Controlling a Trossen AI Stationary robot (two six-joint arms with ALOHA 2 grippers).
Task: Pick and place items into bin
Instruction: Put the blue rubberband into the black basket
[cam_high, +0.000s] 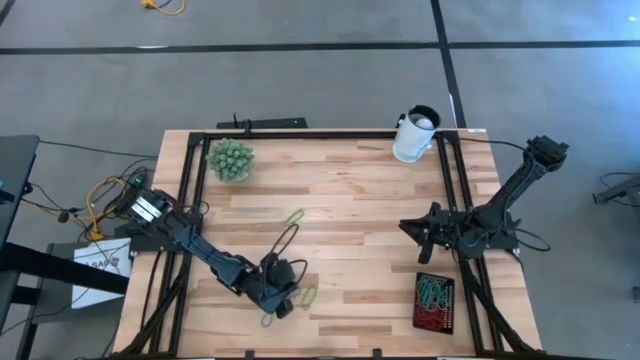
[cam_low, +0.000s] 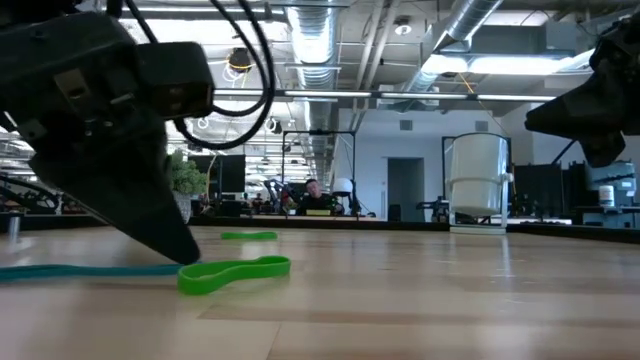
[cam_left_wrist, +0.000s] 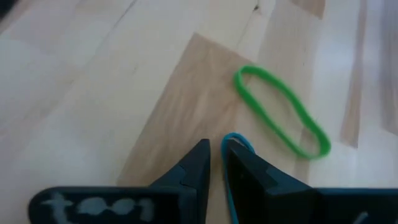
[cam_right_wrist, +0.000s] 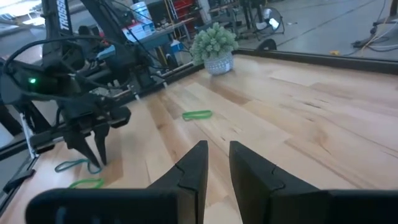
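Down at the near edge of the table (cam_high: 340, 200), the left gripper (cam_high: 283, 302) stands tip-down on the wood, well away from the bin (cam_high: 434, 303), which lies near the same edge on the right arm's side. Its fingers (cam_left_wrist: 202, 163) are drawn nearly together, a blue band (cam_left_wrist: 235, 142) lying against the tip of one; whether they pinch it, cannot tell. A green band (cam_left_wrist: 283, 112) lies flat just beside the tips, not touching them. Another green band (cam_high: 295, 216) lies farther in, toward the spiky green ball (cam_high: 230, 159). The bin already holds a tangle of red and green loops. The right gripper (cam_high: 424, 233) hovers just beyond the bin, toward the white cup (cam_high: 415, 134), fingers narrowly apart, holding nothing.
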